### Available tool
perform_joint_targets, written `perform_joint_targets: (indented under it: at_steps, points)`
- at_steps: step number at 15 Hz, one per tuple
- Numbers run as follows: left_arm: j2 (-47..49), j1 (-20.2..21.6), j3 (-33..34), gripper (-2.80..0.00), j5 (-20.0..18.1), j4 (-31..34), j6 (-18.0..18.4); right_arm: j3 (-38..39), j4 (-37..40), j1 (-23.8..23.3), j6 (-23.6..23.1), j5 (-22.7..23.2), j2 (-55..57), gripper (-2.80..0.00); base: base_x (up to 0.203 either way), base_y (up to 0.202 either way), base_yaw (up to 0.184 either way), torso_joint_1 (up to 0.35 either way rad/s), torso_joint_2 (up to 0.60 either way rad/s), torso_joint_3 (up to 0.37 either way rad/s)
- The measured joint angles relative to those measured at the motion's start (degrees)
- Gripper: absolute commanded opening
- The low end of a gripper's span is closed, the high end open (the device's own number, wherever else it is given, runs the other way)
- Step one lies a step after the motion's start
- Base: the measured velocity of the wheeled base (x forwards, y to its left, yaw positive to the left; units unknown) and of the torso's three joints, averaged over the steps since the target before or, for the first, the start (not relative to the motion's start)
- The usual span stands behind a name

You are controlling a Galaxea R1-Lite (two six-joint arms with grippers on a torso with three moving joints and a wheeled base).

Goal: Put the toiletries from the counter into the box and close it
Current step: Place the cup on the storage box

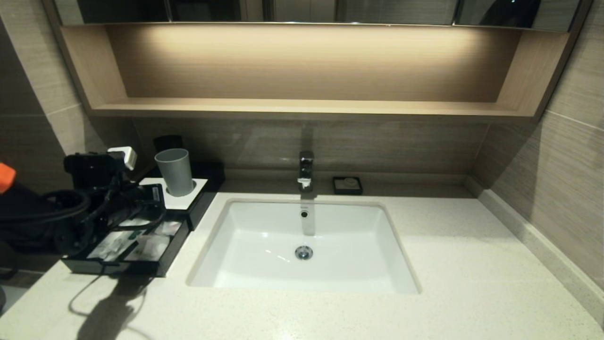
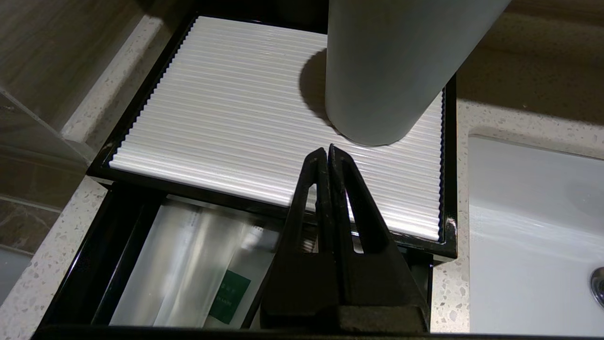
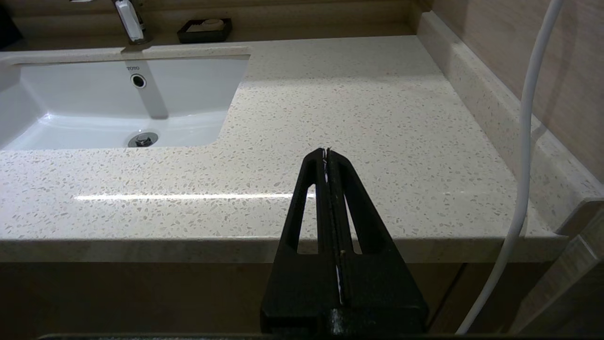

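**Obs. 1:** Left hand [image 2: 328, 150] — fingers pressed flat together, nothing between them. It hangs over the front edge of the box [image 1: 200, 208], tips over the white ribbed panel [image 2: 245, 108] and just short of the grey cup [image 2: 382, 71] standing on that panel. In the head view the arm fills the left-centre of the frame.

**Obs. 2:** Drawer?

**Obs. 1:** Drawer [image 1: 163, 264] stands pulled out toward the lower left of the head view. Toiletries [image 2: 188, 274] lie inside it: slim clear-white wrapped packets, one with a green band [image 2: 230, 296]. A few small white sachets [image 1: 151, 248] beside them.

**Obs. 2:** Right hand?

**Obs. 1:** Right hand [image 3: 326, 151] — fingers closed on each other, holding nothing. Parked off the front edge of the bench [image 3: 358, 118], low, at the bare stretch right of the sink [image 1: 264, 283]. White cable [image 3: 528, 141] runs past it along the wall side.

**Obs. 2:** Rest of the bench?

**Obs. 1:** Tap [image 1: 306, 170] behind the sink, centre frame. Small black soap dish [image 1: 348, 185] just right of the tap, against the back wall. Wooden shelf [image 1: 302, 107] above.
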Motion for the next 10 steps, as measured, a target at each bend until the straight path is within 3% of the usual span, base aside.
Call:
perform_joint_targets:
  at_steps: [10]
  points:
    - [2.16, -0.11, -1.92, -2.80, -0.12, -0.06, -0.04, 0.00, -0.02, 0.00, 0.00, -0.02, 0.00, -2.80, 0.000, 0.000, 0.000, 0.000, 0.00, 0.000]
